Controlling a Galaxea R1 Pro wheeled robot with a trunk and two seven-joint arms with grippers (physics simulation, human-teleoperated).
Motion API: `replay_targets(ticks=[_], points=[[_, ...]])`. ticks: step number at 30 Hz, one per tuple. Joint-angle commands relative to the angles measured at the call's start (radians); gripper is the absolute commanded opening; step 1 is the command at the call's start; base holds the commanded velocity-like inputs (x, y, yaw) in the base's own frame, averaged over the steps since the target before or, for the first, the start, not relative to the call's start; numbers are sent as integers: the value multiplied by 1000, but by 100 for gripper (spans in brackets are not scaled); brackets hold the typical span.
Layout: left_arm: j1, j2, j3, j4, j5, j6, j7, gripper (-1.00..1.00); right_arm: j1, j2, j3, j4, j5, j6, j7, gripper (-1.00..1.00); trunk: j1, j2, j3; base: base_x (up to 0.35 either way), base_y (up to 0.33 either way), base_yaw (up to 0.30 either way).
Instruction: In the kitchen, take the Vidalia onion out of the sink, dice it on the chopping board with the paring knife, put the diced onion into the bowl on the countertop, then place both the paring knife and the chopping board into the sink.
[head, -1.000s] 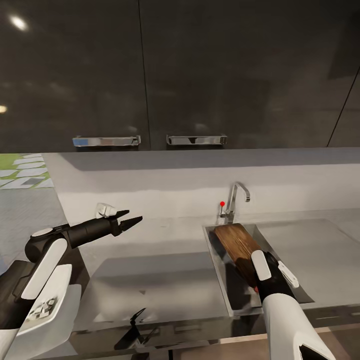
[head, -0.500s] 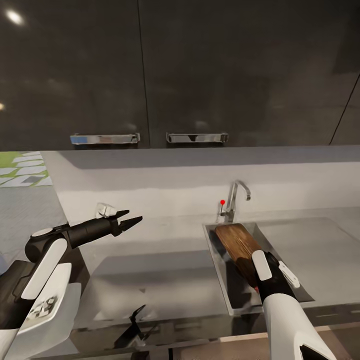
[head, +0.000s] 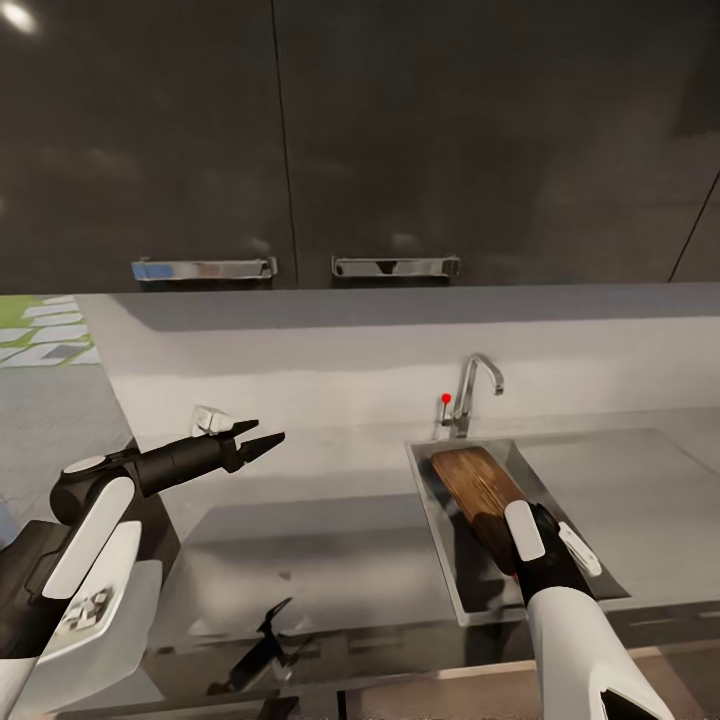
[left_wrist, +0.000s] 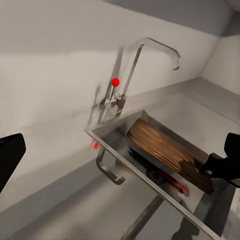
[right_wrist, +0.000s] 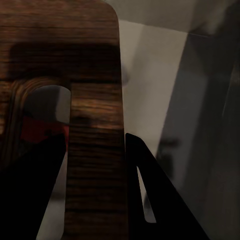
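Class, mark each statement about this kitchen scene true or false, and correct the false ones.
1. The chopping board is in the sink. True.
2. The right gripper grips the board beside its handle slot. True.
3. The left gripper holds the paring knife. False: it is open and empty; the paring knife lies in the sink under the board.
4. The tap stands at the sink's near edge. False: it stands at the far edge, by the wall.

Soft, even light fell from above; a glare spot lit the dark cabinets, and the right wrist view was dim.
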Motion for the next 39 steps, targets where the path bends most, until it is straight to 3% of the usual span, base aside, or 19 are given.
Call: replay_targets(ticks=[1,25,39], points=[[-1,1,-1,0,8,7,2,100,-1,1,-3,-2,0,9,-2,-100,1,-3,-4,0,0,0],[-1,1,-1,0,8,7,1,100,-1,0,-4,-2,1,9,-2,-100,1,-3,-43,38,0,0],[-1,1,-1,0,8,7,1,100,-1,1,-39,-2,0,7,-1,-100,1,-3,-66,0,0,0]])
